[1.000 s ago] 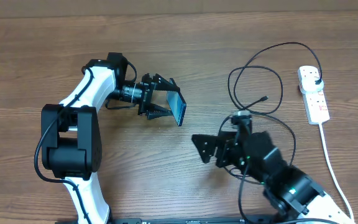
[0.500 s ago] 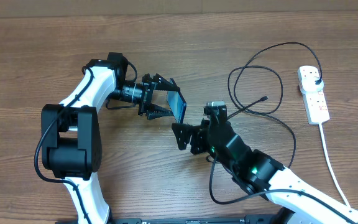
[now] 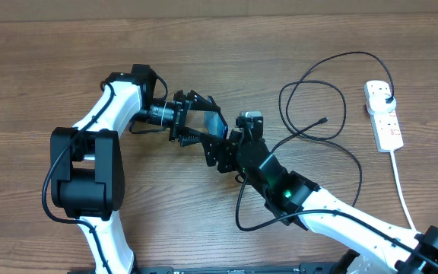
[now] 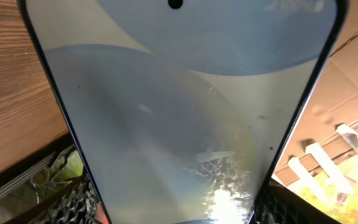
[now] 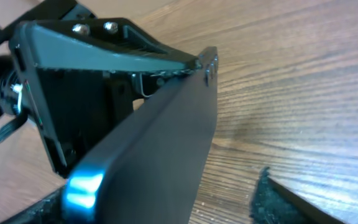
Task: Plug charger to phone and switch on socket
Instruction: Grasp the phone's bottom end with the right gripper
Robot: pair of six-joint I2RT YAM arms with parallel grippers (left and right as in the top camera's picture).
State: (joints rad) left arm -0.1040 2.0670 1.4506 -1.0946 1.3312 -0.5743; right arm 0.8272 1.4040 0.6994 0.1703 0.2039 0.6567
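While the left gripper (image 3: pixel 202 120) jaws hold the phone (image 3: pixel 217 124), the right gripper (image 3: pixel 220 150), jaws seemingly apart astride its edge, should close squarely.

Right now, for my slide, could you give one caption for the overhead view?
Left end effector holds the phone on edge; right end effector open beside it; charger lies unheld.

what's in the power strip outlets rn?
Charger plug sits in the socket's far-end outlet; the others look empty. The plug hides its outlet; switches too small to read.
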